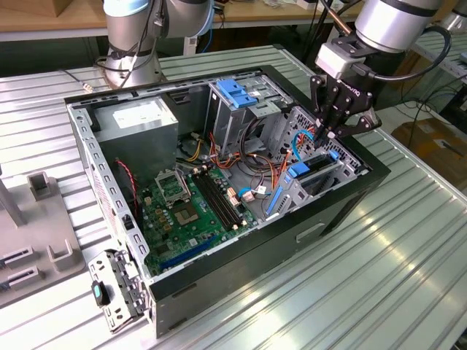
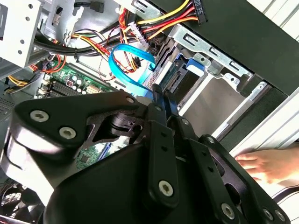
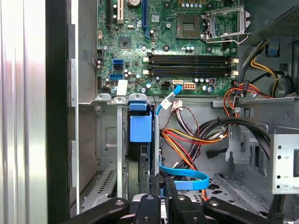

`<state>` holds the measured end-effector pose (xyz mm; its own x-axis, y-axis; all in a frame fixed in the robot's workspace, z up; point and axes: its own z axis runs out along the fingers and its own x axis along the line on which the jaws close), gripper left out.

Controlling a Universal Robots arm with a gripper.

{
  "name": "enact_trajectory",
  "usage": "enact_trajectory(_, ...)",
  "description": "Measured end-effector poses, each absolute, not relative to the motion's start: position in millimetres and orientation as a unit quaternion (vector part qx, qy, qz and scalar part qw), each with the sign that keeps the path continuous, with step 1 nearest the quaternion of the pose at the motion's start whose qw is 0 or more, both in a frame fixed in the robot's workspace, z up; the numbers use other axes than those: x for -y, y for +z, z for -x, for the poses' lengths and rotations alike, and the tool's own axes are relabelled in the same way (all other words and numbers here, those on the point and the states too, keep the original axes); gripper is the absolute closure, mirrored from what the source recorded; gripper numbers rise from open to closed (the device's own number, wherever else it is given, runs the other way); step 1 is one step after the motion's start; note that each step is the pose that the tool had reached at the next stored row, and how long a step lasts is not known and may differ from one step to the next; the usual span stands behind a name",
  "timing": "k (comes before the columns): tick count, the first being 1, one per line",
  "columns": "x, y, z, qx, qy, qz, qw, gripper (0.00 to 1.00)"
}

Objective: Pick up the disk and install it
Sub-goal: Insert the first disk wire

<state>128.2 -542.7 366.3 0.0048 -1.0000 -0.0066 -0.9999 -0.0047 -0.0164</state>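
The disk stands on edge in the drive bay at the open case's corner, on the exterior view's right, with blue rails at its ends. In the first wrist view the disk is edge-on, with a blue tab at its far end. My gripper hangs straight over the bay. Its fingers are close together, beside a blue cable at the disk's near end in both wrist views: gripper, gripper. In the second wrist view the disk sits just beyond the fingertips, inside the metal bay.
A blue data cable and bundled power wires lie beside the bay. The motherboard, grey power-supply box and blue-topped cage fill the case. A person's hand rests outside the case wall. A second arm's base stands behind.
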Motion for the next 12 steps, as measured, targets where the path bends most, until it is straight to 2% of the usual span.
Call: enact_trajectory(12,548.0,362.6,-123.0,-0.692,-0.004,0.722,0.009,0.84)
